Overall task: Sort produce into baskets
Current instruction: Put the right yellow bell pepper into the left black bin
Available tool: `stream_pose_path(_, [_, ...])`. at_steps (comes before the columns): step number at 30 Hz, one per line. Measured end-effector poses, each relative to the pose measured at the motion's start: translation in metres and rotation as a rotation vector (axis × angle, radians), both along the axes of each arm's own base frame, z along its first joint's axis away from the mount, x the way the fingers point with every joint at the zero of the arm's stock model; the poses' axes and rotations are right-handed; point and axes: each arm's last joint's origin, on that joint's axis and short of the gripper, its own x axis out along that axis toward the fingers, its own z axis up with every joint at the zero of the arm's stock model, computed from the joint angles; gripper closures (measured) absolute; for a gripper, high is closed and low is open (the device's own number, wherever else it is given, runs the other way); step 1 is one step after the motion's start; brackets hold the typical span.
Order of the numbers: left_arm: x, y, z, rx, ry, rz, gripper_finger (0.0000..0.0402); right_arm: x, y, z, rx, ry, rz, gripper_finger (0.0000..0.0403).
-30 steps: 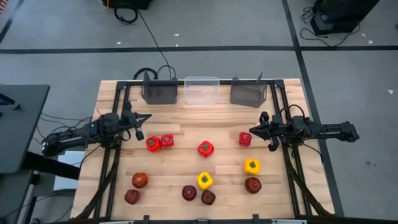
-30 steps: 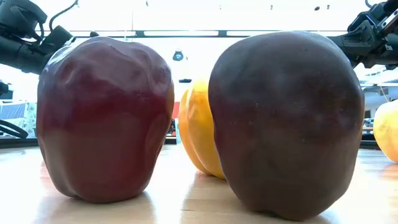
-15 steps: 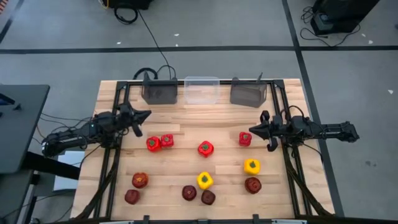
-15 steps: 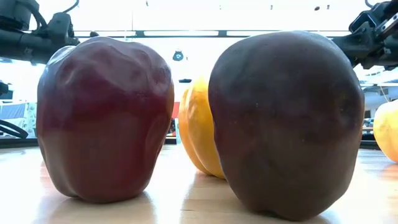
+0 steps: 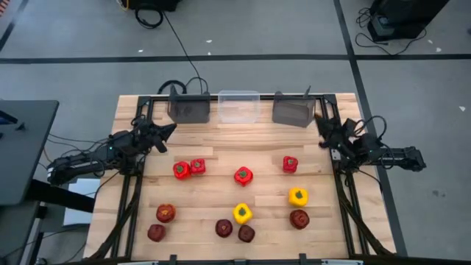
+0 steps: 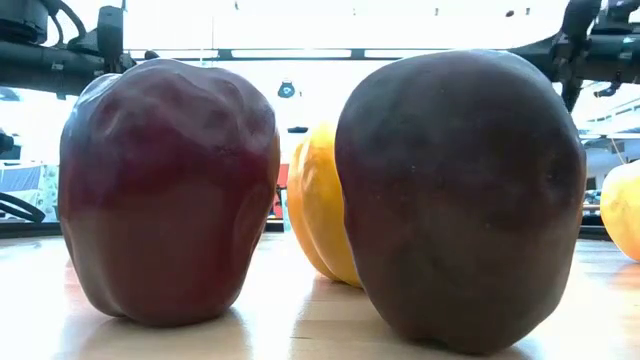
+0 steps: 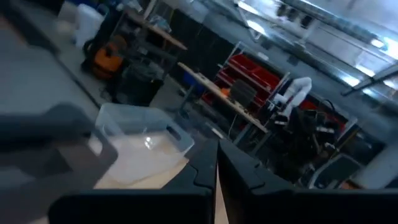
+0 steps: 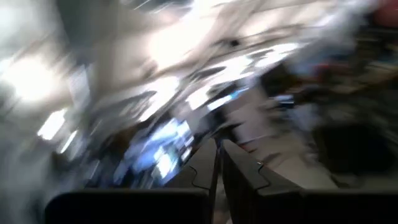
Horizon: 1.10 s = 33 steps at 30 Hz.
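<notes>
My left gripper [image 5: 171, 129] is shut and empty, above the table's left side near the left dark grey basket [image 5: 188, 109]. My right gripper [image 5: 322, 122] is shut and empty, above the right side beside the right dark grey basket [image 5: 294, 110]. The clear basket [image 5: 238, 107] stands between the two at the far edge. Red peppers [image 5: 181, 171] [image 5: 198, 166] [image 5: 243, 176] [image 5: 290, 164], yellow peppers [image 5: 297, 196] [image 5: 242, 213] and several dark red apples [image 5: 165, 213] rest on the wood. In the low view two apples [image 6: 165, 190] [image 6: 460, 195] flank a yellow pepper [image 6: 320, 205].
Black frame rails [image 5: 132, 184] [image 5: 346, 199] run along the table's left and right sides under the arms. Cables [image 5: 188, 82] lie behind the baskets. Bare wood [image 5: 243, 140] lies between the baskets and the peppers. The left wrist view shows the clear basket [image 7: 143, 127] ahead.
My left gripper has gone a little toward the far edge and turned toward the left grey basket. My right gripper has swung away from the red pepper toward the table's far right corner, turning to point at the far edge. Both stay shut. No produce has moved.
</notes>
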Motion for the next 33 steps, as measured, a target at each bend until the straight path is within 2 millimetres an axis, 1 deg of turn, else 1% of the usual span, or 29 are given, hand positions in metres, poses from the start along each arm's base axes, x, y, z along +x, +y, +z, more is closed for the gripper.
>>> stream_pose_path(1, [0.003,0.0,0.001,-0.016,-0.013,-0.022,0.0382,0.0,-0.002,-0.001,0.061,-0.034,-0.02,0.0368])
stream_pose_path(3, [0.009,0.0,0.002,-0.051,-0.042,-0.078,0.0379,0.002,-0.001,-0.003,0.094,-0.051,0.034,0.0368])
stream_pose_path(6, [0.017,-0.001,0.013,-0.054,-0.154,-0.153,0.0371,0.008,0.002,-0.006,0.072,-0.01,0.223,0.0368])
stream_pose_path(8, [0.02,0.0,0.025,-0.024,-0.209,-0.159,0.0366,0.012,0.004,-0.004,0.113,0.003,0.339,0.037])
stream_pose_path(10, [0.024,0.0,0.038,0.02,-0.203,-0.157,0.0362,0.015,0.006,0.001,0.168,0.029,0.432,0.0374])
stream_pose_path(13, [0.032,0.0,0.054,0.074,-0.141,-0.183,0.036,0.02,0.009,0.011,0.201,0.143,0.536,0.0385])
stream_pose_path(15, [0.034,0.0,0.067,0.12,-0.127,-0.205,0.0358,0.025,0.01,0.022,0.219,0.219,0.568,0.0392])
stream_pose_path(18, [0.032,-0.001,0.089,0.166,-0.177,-0.206,0.0357,0.034,0.009,0.04,0.25,0.318,0.566,0.0396])
stream_pose_path(21, [0.029,-0.002,0.105,0.175,-0.224,-0.199,0.0356,0.046,0.009,0.062,0.286,0.416,0.556,0.0391])
stream_pose_path(25, [0.026,-0.003,0.11,0.185,-0.245,-0.212,0.0356,0.064,0.005,0.077,0.362,0.691,0.443,0.0388])
stream_pose_path(28, [0.028,-0.004,0.106,0.184,-0.197,-0.276,0.0356,0.079,0.002,0.088,0.38,0.842,0.355,0.0388])
stream_pose_path(30, [0.031,-0.004,0.097,0.154,-0.102,-0.298,0.0356,0.09,0.001,0.096,0.353,0.904,0.339,0.0388])
stream_pose_path(33, [0.034,-0.003,0.076,0.079,0.104,-0.315,0.0356,0.106,0.004,0.105,0.27,1.025,0.381,0.0387])
